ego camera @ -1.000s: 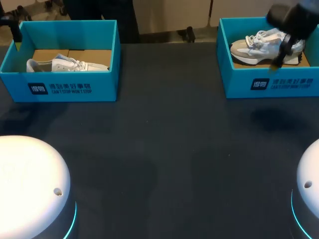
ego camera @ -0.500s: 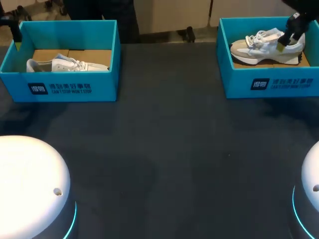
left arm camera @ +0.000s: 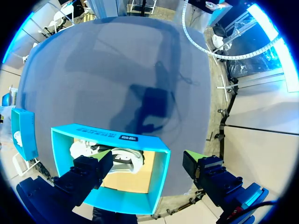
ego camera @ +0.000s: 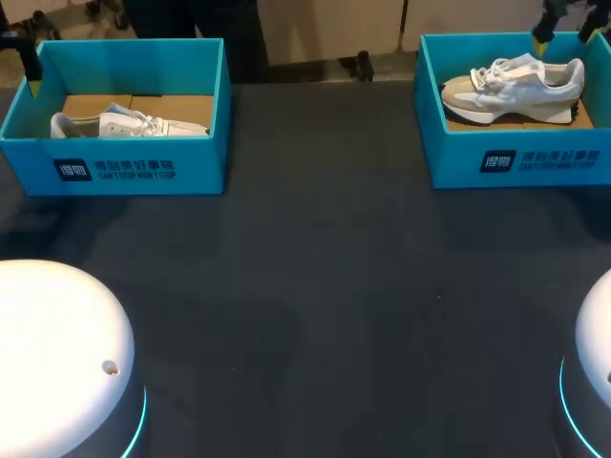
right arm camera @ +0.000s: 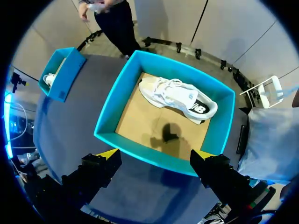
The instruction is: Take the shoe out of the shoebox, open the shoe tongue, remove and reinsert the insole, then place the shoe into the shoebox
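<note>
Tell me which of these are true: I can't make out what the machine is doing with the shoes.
1. The left shoebox and the right shoebox each hold one shoe. True.
2. The right tool is shut on the beige shoe. False: it hangs open above the right shoebox and touches nothing.
3. The white shoe lies on the table between the boxes. False: it lies inside the left shoebox.
4. The left tool is open and holds nothing. True.
</note>
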